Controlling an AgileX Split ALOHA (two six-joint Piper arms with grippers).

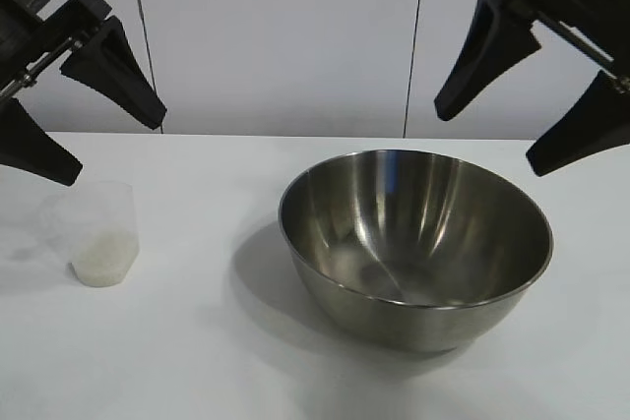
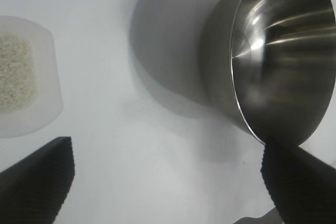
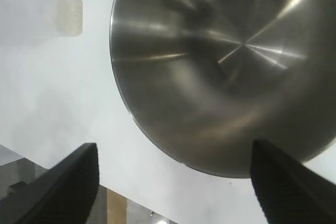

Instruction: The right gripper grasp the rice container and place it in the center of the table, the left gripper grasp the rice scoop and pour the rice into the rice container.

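The rice container, a large shiny steel bowl, stands empty on the white table, a little right of centre. The rice scoop, a small clear plastic cup, sits upright at the left with a low layer of rice in its bottom. My left gripper hovers open above and to the right of the scoop, holding nothing. My right gripper hangs open above the bowl's near side, also holding nothing. The left wrist view shows the left gripper, the scoop and the bowl. The right wrist view shows the right gripper over the bowl, with the scoop beyond.
The white table runs back to a pale panelled wall. In the right wrist view the table edge shows near the right gripper, with floor beyond it. Bare tabletop lies between scoop and bowl.
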